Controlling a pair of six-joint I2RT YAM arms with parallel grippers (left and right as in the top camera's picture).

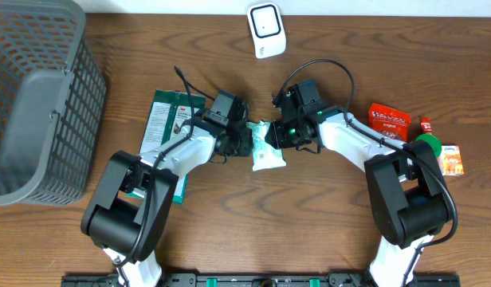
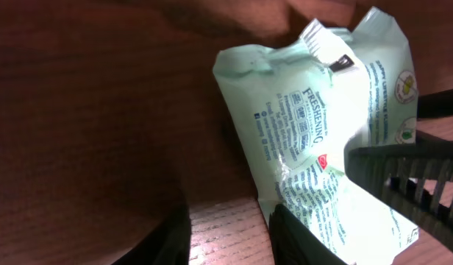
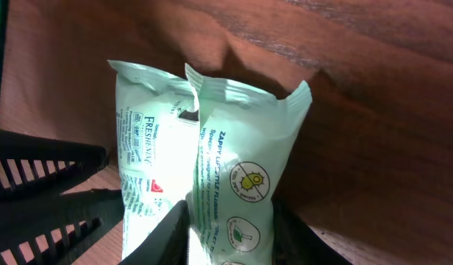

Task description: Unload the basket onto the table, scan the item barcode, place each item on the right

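The item is a pale green wipes pack (image 1: pixel 267 147) lying on the wooden table between my two grippers. My right gripper (image 1: pixel 284 134) reaches it from the right. In the right wrist view its fingers are at both sides of the pack's folded edge (image 3: pixel 234 169), and the right gripper (image 3: pixel 230 232) is still closing on it. My left gripper (image 1: pixel 239 140) sits at the pack's left side. In the left wrist view the left gripper (image 2: pixel 230 228) is open with bare table between its fingers, and the pack (image 2: pixel 315 118) lies just right of the right finger. A white scanner (image 1: pixel 265 29) stands at the back. No barcode shows.
A grey mesh basket (image 1: pixel 38 104) fills the left side. A flat green package (image 1: pixel 162 119) lies under my left arm. At the right are a red box (image 1: pixel 387 119), a green cap (image 1: pixel 426 144) and a small orange box (image 1: pixel 451 159).
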